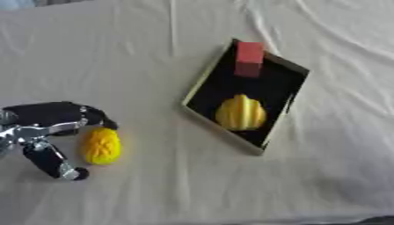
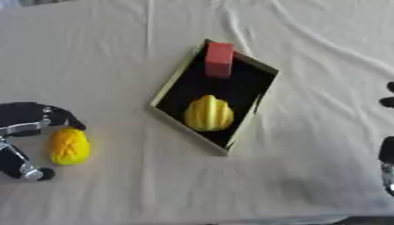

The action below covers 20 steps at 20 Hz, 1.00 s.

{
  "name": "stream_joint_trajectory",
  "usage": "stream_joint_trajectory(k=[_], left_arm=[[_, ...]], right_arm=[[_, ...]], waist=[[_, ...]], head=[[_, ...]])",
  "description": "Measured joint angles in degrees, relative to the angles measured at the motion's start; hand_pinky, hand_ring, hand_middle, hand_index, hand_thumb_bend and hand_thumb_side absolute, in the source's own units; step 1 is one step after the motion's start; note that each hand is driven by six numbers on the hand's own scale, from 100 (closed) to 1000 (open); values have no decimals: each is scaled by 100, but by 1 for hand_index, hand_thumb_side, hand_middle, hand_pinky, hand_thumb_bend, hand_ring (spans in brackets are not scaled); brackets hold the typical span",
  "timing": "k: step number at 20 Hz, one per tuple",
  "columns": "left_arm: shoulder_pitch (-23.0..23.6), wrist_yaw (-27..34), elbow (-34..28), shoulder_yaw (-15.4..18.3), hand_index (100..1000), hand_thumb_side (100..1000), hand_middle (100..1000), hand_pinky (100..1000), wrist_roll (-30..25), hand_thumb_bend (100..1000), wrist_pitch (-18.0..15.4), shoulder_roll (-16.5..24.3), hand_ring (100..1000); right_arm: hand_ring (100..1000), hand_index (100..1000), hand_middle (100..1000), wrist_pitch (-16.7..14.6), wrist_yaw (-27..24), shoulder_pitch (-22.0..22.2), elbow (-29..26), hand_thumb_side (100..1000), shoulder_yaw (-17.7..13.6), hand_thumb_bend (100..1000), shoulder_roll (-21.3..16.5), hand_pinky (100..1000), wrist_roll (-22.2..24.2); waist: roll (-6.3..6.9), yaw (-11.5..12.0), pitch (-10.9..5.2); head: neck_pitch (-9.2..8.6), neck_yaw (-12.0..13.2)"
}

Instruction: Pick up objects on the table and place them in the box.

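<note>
Left eye view | left hand fingers spread around yellow bumpy fruit on desk, not clamped | likely light, rigid; grip across its middle | right hand: cannot tell

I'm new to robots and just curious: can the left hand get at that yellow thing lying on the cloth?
Probably yes. The left hand is already beside the yellow thing, fingers curved over its top and thumb below, and nothing lies between them.

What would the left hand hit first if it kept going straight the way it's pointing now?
Most likely the yellow bumpy object: the left hand points toward the view's right, fingers spread around it. Beyond lies the box. Whether they already touch is unclear.
</note>
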Motion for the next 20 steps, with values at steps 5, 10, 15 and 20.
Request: stream_joint_trajectory(k=[5,10,15,20], left_arm=[[18,-35,-9,4,901,138,768,918,192,470,68,-20,865],[30,-113,92,2,856,109,667,853,345,318,130,-88,782],[42,110,79,1,730,100,555,765,419,186,210,-116,681],[64,355,-30,28,597,140,445,632,620,100,384,-116,555]], right_arm=[[873,780,672,107,-86,-7,0,470,0,100,46,1000,146],[877,783,670,198,-192,-45,0,470,1,100,93,1000,322],[878,784,669,297,-303,-47,0,470,-2,100,138,1000,429],[879,782,667,396,-377,-50,0,470,-35,100,163,1000,491]], waist=[[2,1,14],[4,-13,28],[21,-29,31],[34,-31,31]], head=[[-3,4],[-4,14],[-4,27],[-5,28]])
